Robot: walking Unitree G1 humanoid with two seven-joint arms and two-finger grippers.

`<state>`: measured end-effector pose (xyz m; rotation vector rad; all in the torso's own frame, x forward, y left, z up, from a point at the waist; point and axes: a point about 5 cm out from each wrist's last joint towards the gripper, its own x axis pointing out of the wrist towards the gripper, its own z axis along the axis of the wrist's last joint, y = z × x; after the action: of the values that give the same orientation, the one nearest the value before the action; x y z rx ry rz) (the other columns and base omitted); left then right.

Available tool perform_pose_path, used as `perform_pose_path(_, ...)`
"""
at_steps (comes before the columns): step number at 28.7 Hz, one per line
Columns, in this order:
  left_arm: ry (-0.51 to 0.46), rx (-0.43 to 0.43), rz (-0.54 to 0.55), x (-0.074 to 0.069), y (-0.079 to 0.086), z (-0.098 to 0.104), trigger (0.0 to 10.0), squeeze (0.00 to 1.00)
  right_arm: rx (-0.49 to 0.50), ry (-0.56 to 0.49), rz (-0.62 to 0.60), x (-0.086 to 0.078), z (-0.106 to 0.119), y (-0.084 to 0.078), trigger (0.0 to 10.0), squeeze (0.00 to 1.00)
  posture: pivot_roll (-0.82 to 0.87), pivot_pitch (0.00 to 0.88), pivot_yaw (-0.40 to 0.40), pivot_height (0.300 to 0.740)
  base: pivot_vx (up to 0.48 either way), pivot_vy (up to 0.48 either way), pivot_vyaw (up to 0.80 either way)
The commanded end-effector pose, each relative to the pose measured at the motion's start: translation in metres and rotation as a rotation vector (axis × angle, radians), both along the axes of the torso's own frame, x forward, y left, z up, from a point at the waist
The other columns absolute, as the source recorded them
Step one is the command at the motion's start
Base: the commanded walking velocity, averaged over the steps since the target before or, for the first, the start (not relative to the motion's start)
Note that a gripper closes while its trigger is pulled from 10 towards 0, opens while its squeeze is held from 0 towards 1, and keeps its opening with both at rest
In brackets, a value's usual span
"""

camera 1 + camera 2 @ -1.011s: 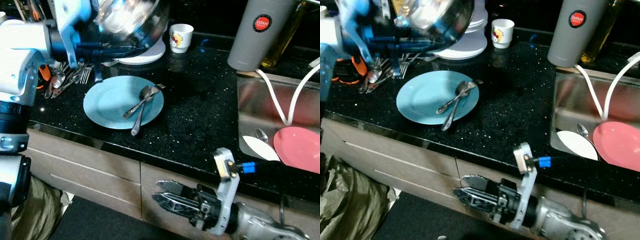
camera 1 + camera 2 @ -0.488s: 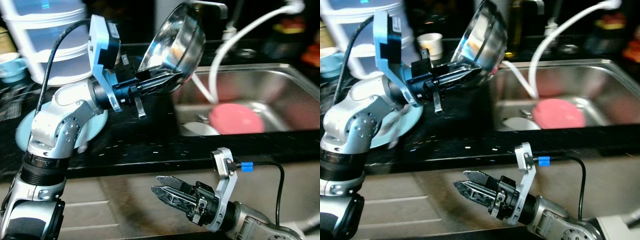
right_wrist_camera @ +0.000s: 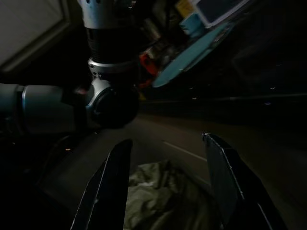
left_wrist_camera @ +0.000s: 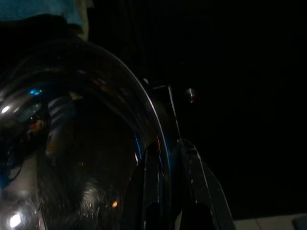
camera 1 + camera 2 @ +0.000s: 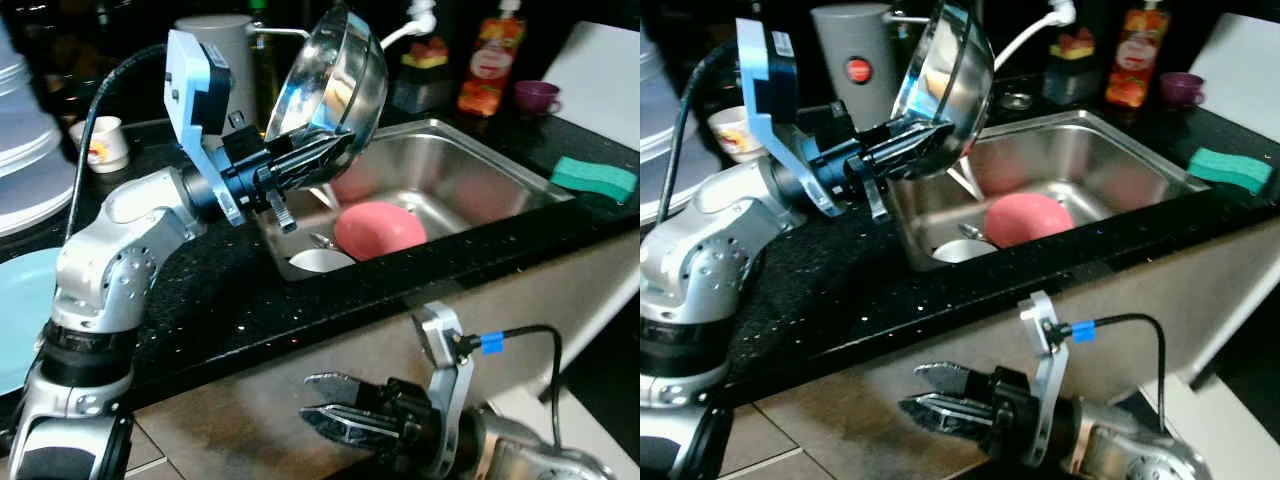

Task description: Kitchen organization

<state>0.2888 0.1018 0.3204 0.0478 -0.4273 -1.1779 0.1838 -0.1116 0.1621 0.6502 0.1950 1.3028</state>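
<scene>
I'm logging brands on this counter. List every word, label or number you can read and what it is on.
Grey canister, red round badge: too small to read.
Orange bottle, label: blurred, unreadable.
White cup, a printed picture: no legible words.
No other text can be made out.

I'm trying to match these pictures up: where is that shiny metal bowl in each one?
Left eye view: metal bowl, top centre, tilted, above the sink.
Right eye view: top centre, over the same sink.
Left wrist view: fills the near side, its rim pinched by the left tool.
</scene>
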Motion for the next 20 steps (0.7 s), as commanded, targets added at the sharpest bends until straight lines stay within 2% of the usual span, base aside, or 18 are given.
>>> perform_pose_path(1, -0.013, 0.042, 0.045, 0.004, 0.003, -0.004, 10.0, 0.0, 0.002, 0.002, 0.007, 0.0, -0.002, 0.004, 10.0, 0.0, 0.01, 0.0, 0.049, 0.74, 0.0, 0.0, 0.0)
perform_pose_path(2, -0.013, 0.042, 0.045, 0.004, 0.003, -0.004, 10.0, 0.0, 0.002, 0.002, 0.007, 0.0, -0.002, 0.004, 10.0, 0.0, 0.01, 0.0, 0.049, 0.74, 0.0, 0.0, 0.0)
perform_pose_path(6, -0.035, 0.131, 0.064, 0.015, -0.003, -0.008, 10.0, 0.0, 0.001, -0.018, 0.003, 0.0, 0.0, 0.004, 10.0, 0.0, 0.0, 0.002, 0.059, 0.74, 0.0, 0.0, 0.0)
perform_pose_path(9, -0.041, 0.152, 0.072, 0.018, -0.004, -0.008, 10.0, 0.0, -0.002, -0.023, 0.004, 0.0, 0.001, 0.004, 10.0, 0.0, -0.01, 0.006, 0.061, 0.74, 0.0, 0.0, 0.0)
perform_pose_path(10, -0.048, 0.172, 0.09, 0.024, -0.005, -0.008, 10.0, 0.0, -0.008, -0.029, 0.003, -0.001, 0.001, 0.004, 10.0, 0.0, -0.01, 0.01, 0.063, 0.74, 0.0, 0.0, 0.0)
perform_pose_path(11, -0.048, 0.172, 0.09, 0.024, -0.005, -0.008, 10.0, 0.0, -0.008, -0.029, 0.003, -0.001, 0.001, 0.004, 10.0, 0.0, -0.01, 0.01, 0.063, 0.74, 0.0, 0.0, 0.0)
perform_pose_path(12, -0.069, 0.236, 0.144, 0.038, -0.007, -0.011, 10.0, 0.0, -0.028, -0.038, 0.0, -0.002, 0.001, 0.003, 10.0, 0.0, -0.02, 0.018, 0.065, 0.74, 0.0, 0.0, 0.0)
perform_pose_path(13, -0.069, 0.236, 0.144, 0.038, -0.007, -0.011, 10.0, 0.0, -0.028, -0.038, 0.0, -0.002, 0.001, 0.003, 10.0, 0.0, -0.02, 0.018, 0.065, 0.74, 0.0, 0.0, 0.0)
perform_pose_path(15, -0.085, 0.285, 0.173, 0.047, -0.01, -0.014, 10.0, 0.0, -0.037, -0.035, 0.002, -0.003, 0.002, 0.003, 10.0, 0.0, -0.03, 0.024, 0.068, 0.74, 0.0, 0.0, -0.8)
perform_pose_path(20, -0.123, 0.32, 0.181, 0.053, -0.018, -0.016, 10.0, 0.0, -0.038, -0.028, 0.006, -0.007, 0.002, 0.003, 10.0, 0.0, -0.03, 0.039, 0.069, 0.74, 0.0, 0.0, -0.8)
